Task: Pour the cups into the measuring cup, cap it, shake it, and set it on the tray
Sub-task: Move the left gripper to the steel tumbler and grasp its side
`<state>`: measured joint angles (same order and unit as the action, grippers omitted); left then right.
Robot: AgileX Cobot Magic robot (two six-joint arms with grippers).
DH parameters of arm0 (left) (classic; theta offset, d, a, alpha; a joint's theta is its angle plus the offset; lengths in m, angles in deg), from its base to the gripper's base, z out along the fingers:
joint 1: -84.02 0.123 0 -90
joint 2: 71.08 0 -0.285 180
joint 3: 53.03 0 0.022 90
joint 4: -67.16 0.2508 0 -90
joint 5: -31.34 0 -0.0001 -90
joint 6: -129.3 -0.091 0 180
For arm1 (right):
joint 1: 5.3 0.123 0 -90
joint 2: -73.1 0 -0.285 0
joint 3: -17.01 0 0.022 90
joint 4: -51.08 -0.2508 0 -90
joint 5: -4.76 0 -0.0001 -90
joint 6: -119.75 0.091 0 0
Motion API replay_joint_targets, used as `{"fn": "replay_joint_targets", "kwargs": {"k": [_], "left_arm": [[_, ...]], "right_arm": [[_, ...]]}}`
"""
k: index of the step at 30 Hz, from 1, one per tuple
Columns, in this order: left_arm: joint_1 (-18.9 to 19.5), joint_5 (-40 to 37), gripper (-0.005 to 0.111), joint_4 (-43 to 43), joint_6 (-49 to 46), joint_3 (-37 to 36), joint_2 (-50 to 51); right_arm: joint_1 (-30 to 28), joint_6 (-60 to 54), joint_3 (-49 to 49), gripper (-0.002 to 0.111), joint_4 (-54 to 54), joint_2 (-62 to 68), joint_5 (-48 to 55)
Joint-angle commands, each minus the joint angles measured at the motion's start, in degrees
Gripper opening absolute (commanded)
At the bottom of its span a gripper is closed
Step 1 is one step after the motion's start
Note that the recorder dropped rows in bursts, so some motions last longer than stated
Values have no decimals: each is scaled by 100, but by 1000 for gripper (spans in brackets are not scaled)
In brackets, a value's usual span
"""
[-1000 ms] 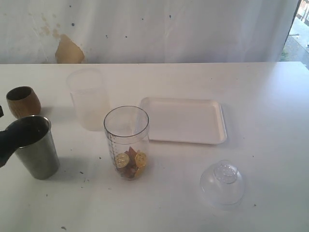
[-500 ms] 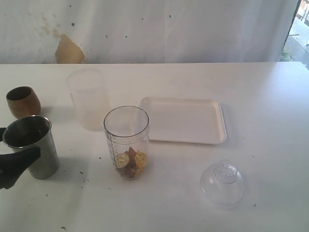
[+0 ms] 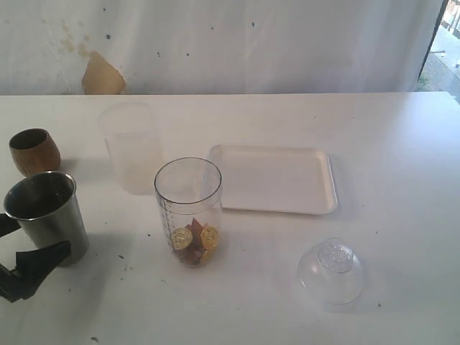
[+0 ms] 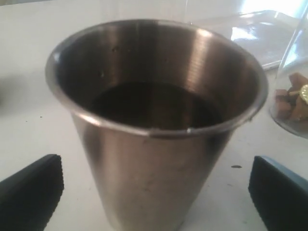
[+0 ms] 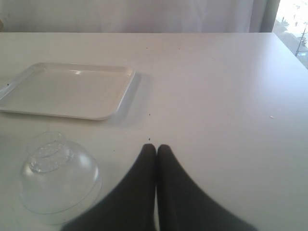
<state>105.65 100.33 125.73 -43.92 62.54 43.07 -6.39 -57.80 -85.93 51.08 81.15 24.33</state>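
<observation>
The left end effector [image 4: 154,195] is standing spread wide, its two dark fingers [image 4: 30,192] flanking the steel tumbler [image 3: 47,215] on either side without touching it. The tumbler is resting upright on the white table [image 3: 402,144] near the left edge of the exterior view. The left wrist view is showing its inside as dark; what it contains cannot be told.

The measuring cup [image 3: 188,212] is standing upright and uncapped near the middle of the table, to the right of the tumbler and clear of it. Gold-coloured round pieces and brown chunks are lying at its bottom. The tray [image 3: 274,178] is lying flat just behind and to the right of the measuring cup, with nothing on it.

A clear domed lid [image 3: 331,273] is sitting on the table in front of the tray, apart from it. A frosted plastic cup [image 3: 131,147] is standing behind the measuring cup, and a small wooden cup [image 3: 34,151] is sitting behind the tumbler.

The right end effector [image 5: 156,149] is showing only in its own wrist view, fingertips pressed together with nothing between them, hanging over bare table beside the domed lid.
</observation>
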Motion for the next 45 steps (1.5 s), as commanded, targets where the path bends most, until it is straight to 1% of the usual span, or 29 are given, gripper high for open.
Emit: {"fn": "replay_joint_targets", "kwargs": {"k": [1, 6, 10, 15, 18, 21, 26, 37, 45], "left_arm": [[-42, 98, 105, 88, -269, 158, 456], [-90, 98, 105, 290, -300, 451, 851], [-300, 98, 105, 517, -280, 735, 1043], [-510, 98, 105, 191, -252, 944, 1227], [-508, 98, 105, 175, -205, 1085, 1237], [-508, 98, 105, 234, 53, 1270, 1237], [-508, 98, 105, 542, 262, 1467, 1237], [-520, 98, 105, 619, 314, 1467, 1237], [-520, 98, 105, 404, 363, 1467, 1224]], "right_arm": [[7, -21, 16, 0, 0, -26, -10], [7, -21, 16, 0, 0, -26, -10], [7, -21, 16, 0, 0, -26, -10], [7, -21, 16, 0, 0, -26, -10], [7, -21, 16, 0, 0, -26, -10], [7, -21, 16, 0, 0, -26, -10], [7, -21, 16, 0, 0, -26, -10], [7, -21, 16, 0, 0, -26, -10], [7, -21, 16, 0, 0, -26, -10]]}}
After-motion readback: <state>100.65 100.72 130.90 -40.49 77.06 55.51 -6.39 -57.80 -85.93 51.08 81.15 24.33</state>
